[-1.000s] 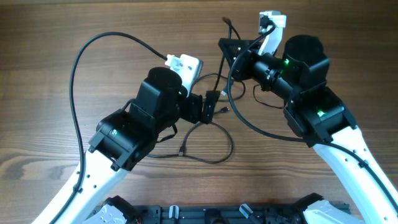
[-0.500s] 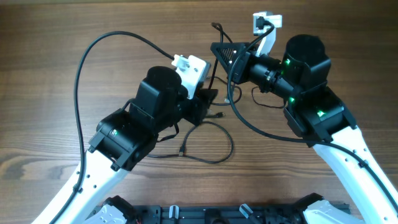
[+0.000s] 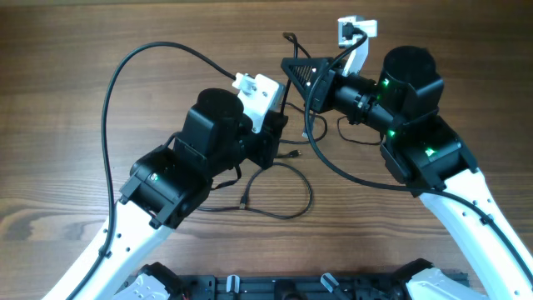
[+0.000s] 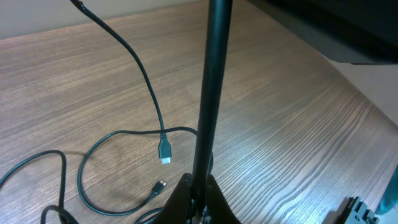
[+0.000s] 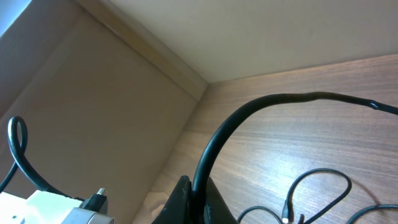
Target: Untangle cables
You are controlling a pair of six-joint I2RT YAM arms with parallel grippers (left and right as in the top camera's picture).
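the cables [image 4: 165, 151] lie in loops at the middle of the wooden desk [image 3: 67, 125]. only the wrist views show that the left gripper [image 4: 194, 198] and the right gripper [image 5: 189, 196] are each clenched on one strand. a beige wall [image 5: 93, 93] stands behind.
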